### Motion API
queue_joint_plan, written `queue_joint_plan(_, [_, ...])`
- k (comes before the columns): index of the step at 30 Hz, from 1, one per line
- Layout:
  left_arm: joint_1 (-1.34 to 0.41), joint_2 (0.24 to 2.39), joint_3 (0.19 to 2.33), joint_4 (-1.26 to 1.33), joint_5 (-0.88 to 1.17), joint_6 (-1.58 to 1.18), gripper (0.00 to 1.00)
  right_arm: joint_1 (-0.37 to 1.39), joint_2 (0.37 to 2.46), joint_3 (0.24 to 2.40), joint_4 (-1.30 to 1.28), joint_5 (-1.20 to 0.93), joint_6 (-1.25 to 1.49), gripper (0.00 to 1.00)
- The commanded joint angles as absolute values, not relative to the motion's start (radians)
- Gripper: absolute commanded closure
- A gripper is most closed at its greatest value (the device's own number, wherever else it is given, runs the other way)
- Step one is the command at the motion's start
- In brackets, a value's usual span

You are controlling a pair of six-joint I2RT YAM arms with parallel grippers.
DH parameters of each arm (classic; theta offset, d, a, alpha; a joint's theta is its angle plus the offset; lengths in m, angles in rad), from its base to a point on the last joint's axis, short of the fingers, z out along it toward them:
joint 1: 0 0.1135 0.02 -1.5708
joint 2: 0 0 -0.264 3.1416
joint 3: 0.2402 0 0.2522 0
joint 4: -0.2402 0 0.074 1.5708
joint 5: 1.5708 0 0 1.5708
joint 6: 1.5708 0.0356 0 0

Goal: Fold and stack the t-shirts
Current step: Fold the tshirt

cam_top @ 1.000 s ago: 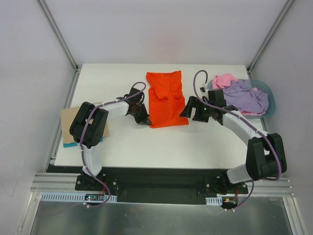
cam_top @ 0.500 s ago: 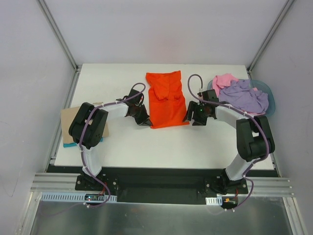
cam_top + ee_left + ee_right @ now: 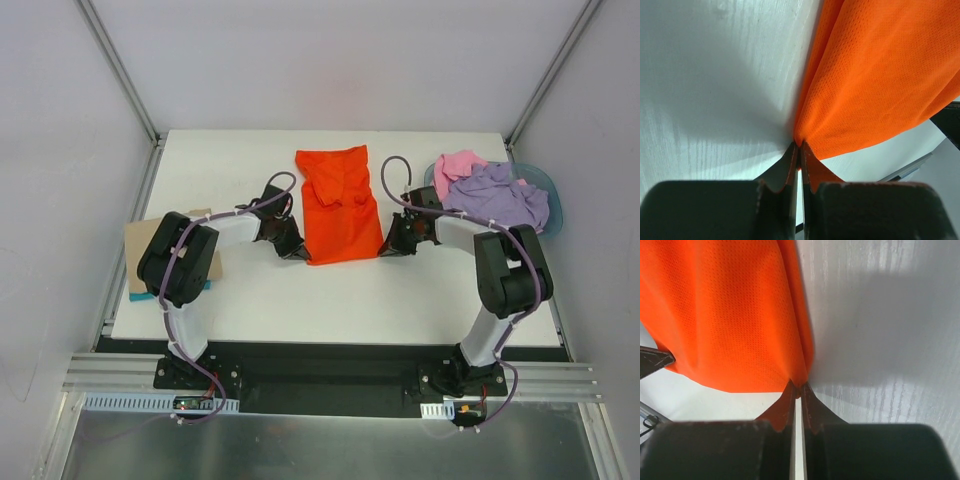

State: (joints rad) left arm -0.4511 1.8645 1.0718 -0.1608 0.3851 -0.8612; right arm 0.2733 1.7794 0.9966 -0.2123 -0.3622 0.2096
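Note:
The orange t-shirt (image 3: pixel 338 205) lies partly folded, long and narrow, in the middle of the white table (image 3: pixel 240 290). My left gripper (image 3: pixel 300 252) is shut on its near left corner; the left wrist view shows orange cloth (image 3: pixel 875 80) pinched at the fingertips (image 3: pixel 799 146). At the near right corner my right gripper (image 3: pixel 383 250) is shut on the hem, the orange cloth (image 3: pixel 725 315) rising from its tips (image 3: pixel 798 388). The lilac t-shirt (image 3: pixel 500 197) and the pink t-shirt (image 3: pixel 458 164) lie crumpled in the basin at the right.
A blue-grey basin (image 3: pixel 549 190) stands at the table's right edge. A brown cardboard piece (image 3: pixel 140 250) with something teal (image 3: pixel 148 297) under it sits at the left edge. Metal frame posts (image 3: pixel 120 70) rise at the back corners.
My right gripper came down to the orange t-shirt's near right corner and shut on it. The left gripper kept its hold and hardly moved.

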Motion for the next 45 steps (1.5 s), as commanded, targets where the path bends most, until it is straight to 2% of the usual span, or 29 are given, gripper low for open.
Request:
queue_joint_plan(1, [-0.454, 1.783, 1.025, -0.19, 0.368, -0.856, 1.0, 0.278, 1.712, 0.924, -0.144, -0.383, 0.232, 0.99])
queue_joint_plan(6, [-0.477, 1.659, 0.927, -0.192, 0.322, -0.887, 1.0, 0.317, 1.525, 0.795, -0.115, -0.365, 0.25, 0.99])
queue_joint_plan(10, [-0.535, 1.47, 0.807, -0.19, 0.284, -0.933, 1.0, 0.391, 1.333, 0.655, -0.127, -0.321, 0.316, 0.99])
queue_joint_plan(16, [-0.58, 1.193, 0.668, -0.192, 0.295, -0.991, 1.0, 0.508, 1.025, 0.653, -0.382, -0.193, 0.339, 0.99])
queue_joint_plan(22, [-0.595, 0.993, 0.676, -0.216, 0.273, -0.971, 1.0, 0.523, 0.83, 0.682, -0.534, -0.181, 0.397, 0.99])
queue_joint_plan(27, [-0.595, 0.948, 0.747, -0.244, 0.252, -0.936, 1.0, 0.523, 0.801, 0.8, -0.612, -0.205, 0.365, 1.0])
queue_joint_plan(33, [-0.595, 0.956, 0.796, -0.261, 0.203, -0.907, 1.0, 0.519, 0.879, 0.913, -0.634, -0.232, 0.299, 0.99])
queue_joint_plan(39, [-0.566, 1.038, 0.899, -0.273, 0.172, -0.851, 1.0, 0.492, 0.986, 1.022, -0.635, -0.241, 0.258, 1.0])
queue_joint_plan(45, [-0.5, 1.176, 1.001, -0.273, 0.213, -0.818, 1.0, 0.391, 1.101, 1.113, -0.618, -0.299, 0.222, 1.0])
